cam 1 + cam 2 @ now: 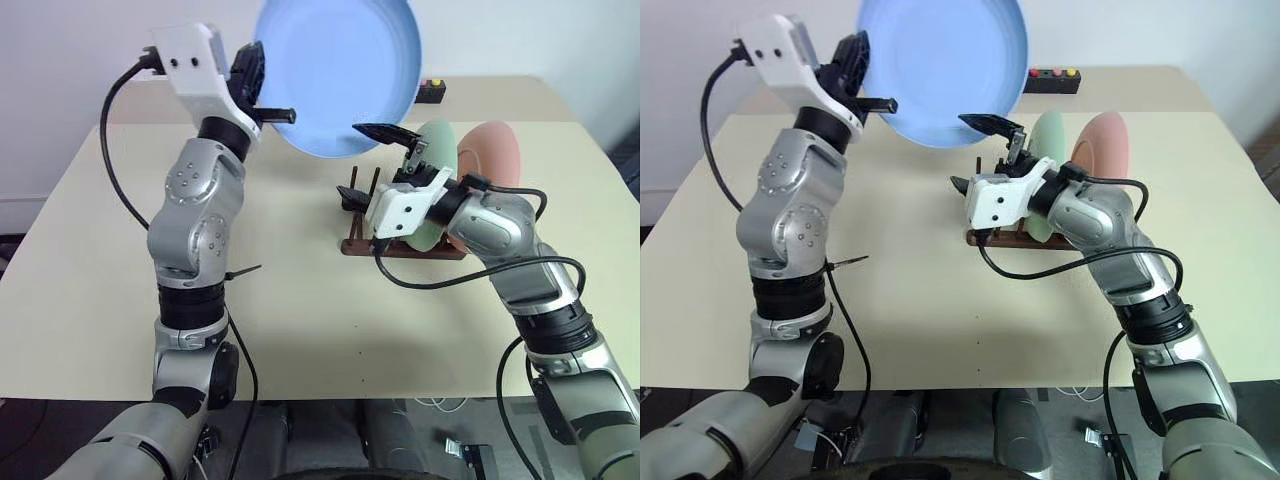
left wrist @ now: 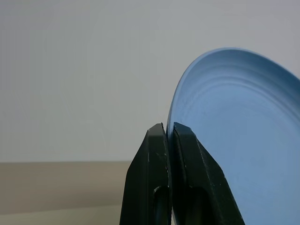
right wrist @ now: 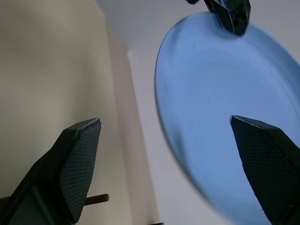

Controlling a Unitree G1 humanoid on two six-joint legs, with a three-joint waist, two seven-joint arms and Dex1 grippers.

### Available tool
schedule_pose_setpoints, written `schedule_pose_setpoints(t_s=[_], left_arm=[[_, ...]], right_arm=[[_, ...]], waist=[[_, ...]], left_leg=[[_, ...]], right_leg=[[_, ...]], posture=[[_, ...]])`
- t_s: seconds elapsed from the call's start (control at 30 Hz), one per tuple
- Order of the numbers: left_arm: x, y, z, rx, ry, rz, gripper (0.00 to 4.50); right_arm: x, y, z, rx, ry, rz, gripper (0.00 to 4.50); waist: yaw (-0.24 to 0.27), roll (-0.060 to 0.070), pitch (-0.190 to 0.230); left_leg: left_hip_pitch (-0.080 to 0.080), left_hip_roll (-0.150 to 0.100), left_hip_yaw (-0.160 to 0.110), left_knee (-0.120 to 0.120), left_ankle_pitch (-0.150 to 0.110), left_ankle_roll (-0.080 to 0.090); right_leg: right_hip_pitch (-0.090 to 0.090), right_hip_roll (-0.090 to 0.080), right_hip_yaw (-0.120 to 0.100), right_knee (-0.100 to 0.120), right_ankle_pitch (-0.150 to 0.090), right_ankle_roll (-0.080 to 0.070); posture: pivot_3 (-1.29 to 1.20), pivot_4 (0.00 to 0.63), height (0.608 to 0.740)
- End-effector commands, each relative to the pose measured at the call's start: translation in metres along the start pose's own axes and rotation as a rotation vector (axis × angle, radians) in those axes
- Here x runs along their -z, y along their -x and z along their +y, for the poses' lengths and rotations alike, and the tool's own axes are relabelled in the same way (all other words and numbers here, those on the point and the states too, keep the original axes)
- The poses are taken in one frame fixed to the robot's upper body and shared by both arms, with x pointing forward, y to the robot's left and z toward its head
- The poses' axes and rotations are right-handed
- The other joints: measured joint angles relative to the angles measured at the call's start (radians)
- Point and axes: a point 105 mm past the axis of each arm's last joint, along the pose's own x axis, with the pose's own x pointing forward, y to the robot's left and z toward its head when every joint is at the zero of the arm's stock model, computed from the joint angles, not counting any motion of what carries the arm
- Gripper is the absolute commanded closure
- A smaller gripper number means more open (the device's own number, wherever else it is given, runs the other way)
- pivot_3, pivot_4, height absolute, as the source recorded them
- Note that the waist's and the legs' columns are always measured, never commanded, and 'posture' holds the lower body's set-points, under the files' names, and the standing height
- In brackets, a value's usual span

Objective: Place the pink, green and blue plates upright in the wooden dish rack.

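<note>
1. Here, the left gripper (image 1: 272, 113) is pinching the rim of the blue plate (image 1: 338, 72), its two fingers pressed together on the edge; the plate is standing on edge, raised above the table (image 1: 90, 250), extending from the fingers toward the robot's right.
2. The right gripper (image 1: 372, 165) is hanging with its fingers spread wide and holding nothing; the plate's lower rim is lying just above and beyond its upper finger.
3. The wooden dish rack (image 1: 400, 245) is sitting directly below and behind the right gripper, well apart from the left one.
4. The green plate (image 1: 438, 150) and the pink plate (image 1: 495, 152) are standing upright in the rack, the pink farther right.
5. Judged relation: the free pegs are standing on the rack's left end, below the blue plate; the right gripper is nearer the rack, so a handover or a lowering appears due.
</note>
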Motion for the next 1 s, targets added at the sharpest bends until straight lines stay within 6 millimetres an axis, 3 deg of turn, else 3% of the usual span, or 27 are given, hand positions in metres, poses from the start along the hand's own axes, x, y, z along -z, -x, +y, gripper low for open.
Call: schedule_pose_setpoints(t_s=[0.03,0.1,0.33,0.5,0.6,0.73,0.83,0.93,1.0], left_arm=[[-0.015,0.003,-0.015,0.044,0.003,-0.06,4.49],[-0.015,0.003,-0.017,0.05,0.01,-0.061,4.5],[-0.014,0.004,-0.018,0.053,0.022,-0.055,4.5],[-0.012,0.004,-0.019,0.065,0.049,-0.05,4.5],[-0.015,0.006,-0.017,0.076,0.14,-0.071,3.55],[-0.026,0.008,0.001,0.046,0.238,-0.138,1.55],[-0.035,0.012,0.027,-0.023,0.256,-0.192,0.06],[-0.048,0.022,0.069,-0.16,0.217,-0.276,0.02],[-0.051,0.028,0.087,-0.204,0.149,-0.285,0.02]], right_arm=[[0.001,-0.005,-0.004,0.005,0.073,0.011,0.25],[0.004,-0.005,-0.001,-0.008,0.085,0.023,0.8],[0.008,-0.003,0.0,-0.014,0.125,0.044,4.33],[0.01,-0.002,-0.002,0.004,0.167,0.055,4.43],[0.011,-0.002,-0.002,0.009,0.178,0.061,4.5],[0.014,-0.001,-0.003,0.017,0.195,0.071,4.5],[0.015,0.0,-0.005,0.027,0.211,0.073,4.5],[0.012,0.002,-0.007,0.022,0.221,0.046,4.5],[0.011,0.003,-0.008,0.023,0.22,0.034,4.5]], waist=[[0.0,0.0,0.0],[0.0,0.0,0.0],[0.001,0.0,0.0],[0.0,0.0,0.0],[0.001,0.0,0.0],[-0.003,0.0,0.0],[-0.003,0.0,0.0],[-0.002,0.0,0.0],[-0.002,0.0,0.0]], left_leg=[[0.0,0.0,0.0,0.0,0.0,0.0],[0.0,0.0,0.0,0.0,0.0,0.0],[0.0,0.0,0.0,0.0,0.0,0.0],[0.0,0.0,0.0,0.0,0.0,0.0],[0.0,0.0,0.0,0.0,0.0,0.0],[0.0,0.0,0.0,0.0,0.0,0.0],[0.0,0.0,0.0,0.0,0.0,-0.001],[0.0,0.0,0.0,0.0,0.0,-0.001],[0.0,0.0,0.0,0.0,0.0,-0.001]], right_leg=[[0.0,0.0,0.0,0.0,0.0,0.0],[0.0,0.0,0.0,0.0,0.0,0.0],[0.0,0.0,0.0,0.0,0.0,0.0],[0.0,0.0,0.0,0.0,0.0,0.0],[0.0,0.0,0.0,0.0,0.0,0.0],[0.0,0.0,0.0,0.0,0.0,0.0],[0.0,0.0,0.0,0.0,0.0,0.0],[0.0,0.0,0.0,0.0,0.0,0.0],[0.0,0.0,0.0,0.0,0.0,0.0]], posture=[[0.0,0.15,0.74],[0.0,0.15,0.74],[0.0,0.15,0.74],[0.0,0.15,0.74],[0.0,0.15,0.74],[0.0,0.15,0.74],[0.0,0.15,0.74],[0.0,0.15,0.74],[0.0,0.15,0.74]])
